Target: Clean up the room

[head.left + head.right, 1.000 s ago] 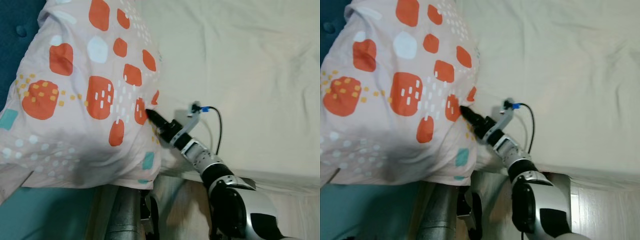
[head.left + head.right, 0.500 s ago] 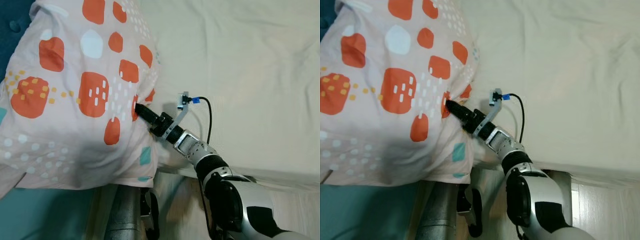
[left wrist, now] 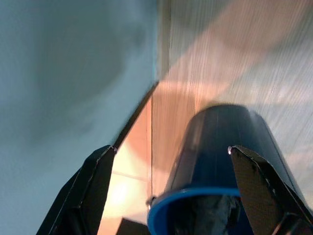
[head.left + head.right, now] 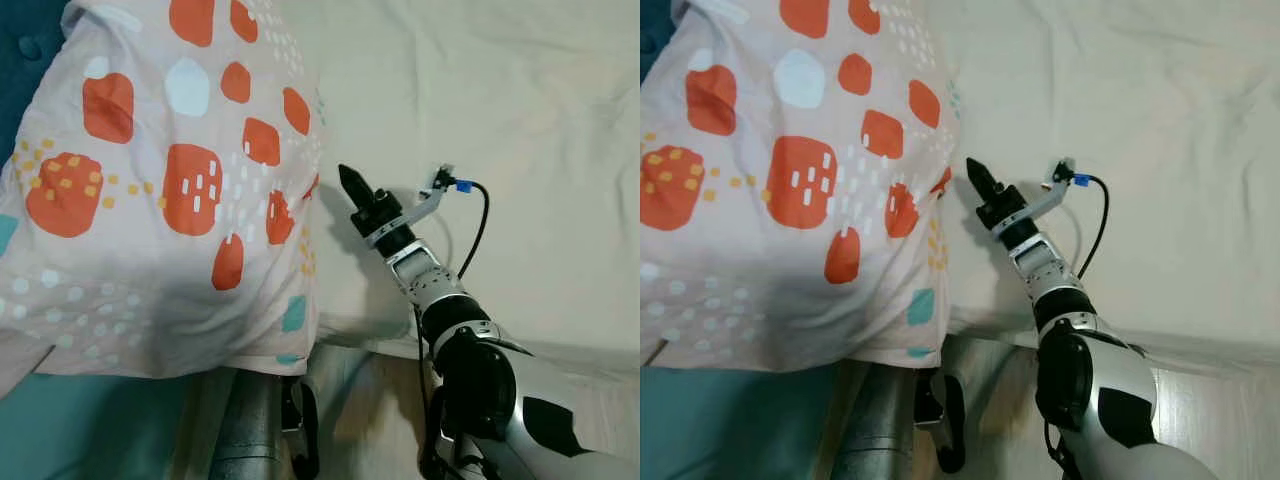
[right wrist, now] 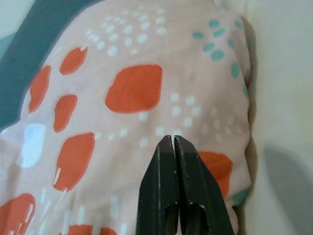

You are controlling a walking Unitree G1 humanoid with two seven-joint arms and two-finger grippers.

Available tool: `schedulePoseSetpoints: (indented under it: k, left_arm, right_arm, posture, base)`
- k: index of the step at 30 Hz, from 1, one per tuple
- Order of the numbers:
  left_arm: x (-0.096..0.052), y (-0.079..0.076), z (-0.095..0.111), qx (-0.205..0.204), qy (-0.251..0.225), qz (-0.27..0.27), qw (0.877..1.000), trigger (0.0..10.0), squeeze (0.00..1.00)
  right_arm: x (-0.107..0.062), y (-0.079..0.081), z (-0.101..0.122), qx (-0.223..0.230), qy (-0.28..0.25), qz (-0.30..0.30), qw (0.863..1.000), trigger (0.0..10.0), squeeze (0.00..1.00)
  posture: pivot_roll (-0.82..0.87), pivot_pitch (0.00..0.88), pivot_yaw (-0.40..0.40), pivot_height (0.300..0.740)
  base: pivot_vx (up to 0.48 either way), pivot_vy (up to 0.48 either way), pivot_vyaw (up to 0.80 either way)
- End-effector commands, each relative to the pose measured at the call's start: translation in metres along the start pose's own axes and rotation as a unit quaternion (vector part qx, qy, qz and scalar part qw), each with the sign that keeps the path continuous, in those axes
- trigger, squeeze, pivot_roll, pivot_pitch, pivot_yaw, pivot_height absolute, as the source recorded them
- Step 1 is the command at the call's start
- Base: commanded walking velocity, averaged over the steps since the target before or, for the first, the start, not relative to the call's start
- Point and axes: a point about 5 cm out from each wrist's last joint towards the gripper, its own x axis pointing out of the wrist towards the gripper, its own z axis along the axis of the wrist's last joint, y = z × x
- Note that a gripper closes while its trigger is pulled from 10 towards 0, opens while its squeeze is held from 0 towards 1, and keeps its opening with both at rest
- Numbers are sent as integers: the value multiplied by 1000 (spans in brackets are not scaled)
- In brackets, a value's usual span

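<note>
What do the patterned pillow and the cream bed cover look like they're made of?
The pillow looks like soft woven fabric, probably cotton: matte, wrinkled, printed with orange and teal shapes. The bed cover also seems a matte cloth, creased in soft folds; the exact fibre can't be told. The right gripper sits beside the pillow, fingers closed.

The pillow (image 4: 170,180) runs past the top and left edges of the head views, so its full outline cannot be established. Its lower edge overhangs and conceals the near corner of the bed sheet (image 4: 500,120). A grey cylindrical object (image 4: 245,425) below the pillow is cut off by the bottom edge; its identity cannot be determined. In the left wrist view, a dark blue tube with a blue rim (image 3: 215,186) is blurred and cropped at the bottom; what it is stays unclear. The surrounding floor (image 3: 234,73) is also blurred.
</note>
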Motion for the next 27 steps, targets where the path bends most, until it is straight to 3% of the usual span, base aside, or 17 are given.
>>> schedulePoseSetpoints:
  k: [1,2,4,5,6,7,11,12,14,17,22,27]
  left_arm:
    - [-7,6,-18,-3,36,6,999,10000,0]
    - [-6,5,-17,-3,35,5,999,10000,0]
    - [-6,4,-17,-3,35,4,999,10000,0]
    - [-6,3,-17,-3,34,3,999,10000,0]
    - [-6,2,-18,-3,35,2,999,10000,0]
    - [-7,1,-19,-2,35,1,999,10000,0]
    - [-8,0,-20,-1,37,0,999,10000,0]
    - [-8,1,-21,0,39,-1,999,10000,0]
    - [-8,1,-21,0,39,-1,999,10000,0]
    - [-9,2,-22,1,40,0,999,10000,0]
    - [-11,2,-23,1,42,1,999,10000,0]
    - [-12,2,-23,3,41,-1,999,10000,0]
  right_arm:
    - [-12,-13,-34,-23,87,-64,994,7294,0]
    - [-16,-17,-40,-42,110,-85,989,10000,0]
    - [-21,-22,-45,-42,117,-109,986,10000,0]
    - [-24,-24,-49,-37,117,-119,985,10000,78]
    - [-26,-25,-52,-28,114,-125,985,10000,737]
    - [-26,-23,-55,-16,112,-110,987,10000,1000]
    - [-22,-18,-59,7,106,-81,991,10000,1000]
    - [-18,-12,-62,35,95,-52,994,10000,1000]
    - [-18,-12,-62,35,95,-52,994,10000,1000]
    - [-16,-2,-77,64,108,-7,992,10000,1000]
    - [-21,2,-105,97,137,-10,986,10000,1000]
    - [-18,9,-110,120,136,13,983,10000,1000]
  posture:
    - [338,593,248,569]
    - [338,593,248,569]
    - [338,593,248,569]
    - [332,594,246,569]
    - [332,594,246,569]
    - [336,596,249,569]
    - [338,599,251,569]
    - [338,600,252,569]
    - [338,600,252,569]
    - [338,602,251,569]
    - [344,606,252,569]
    - [351,609,254,569]
  base:
    - [0,0,0]
    - [0,0,0]
    - [0,0,0]
    - [0,0,0]
    - [0,0,0]
    - [0,0,0]
    - [0,0,0]
    - [0,0,0]
    - [0,0,0]
    - [0,0,0]
    - [0,0,0]
    - [0,0,0]
